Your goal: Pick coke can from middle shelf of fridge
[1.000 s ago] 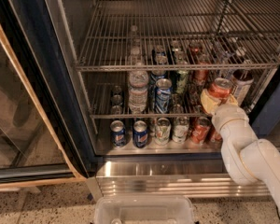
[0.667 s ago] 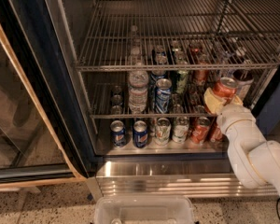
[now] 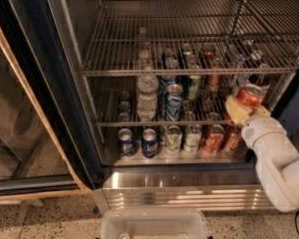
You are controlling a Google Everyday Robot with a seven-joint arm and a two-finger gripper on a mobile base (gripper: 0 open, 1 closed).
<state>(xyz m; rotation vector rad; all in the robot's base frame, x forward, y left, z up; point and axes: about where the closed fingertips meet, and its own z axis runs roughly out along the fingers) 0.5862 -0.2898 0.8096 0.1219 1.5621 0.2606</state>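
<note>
The gripper (image 3: 240, 107) is closed around the coke can (image 3: 251, 95) at the right end of the middle shelf (image 3: 154, 124), and the can leans a little. I think the best move is to pull straight out of the fridge (image 3: 36, 83), slowly, above the front rail and clear of the other cans (image 3: 213, 81).

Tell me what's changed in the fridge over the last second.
The gripper, holding the tilted coke can, has carried it to the right and slightly higher, near the right end of the middle shelf. Nothing was newly taken hold of or let go. The water bottle and the Pepsi cans stayed where they were.
</note>
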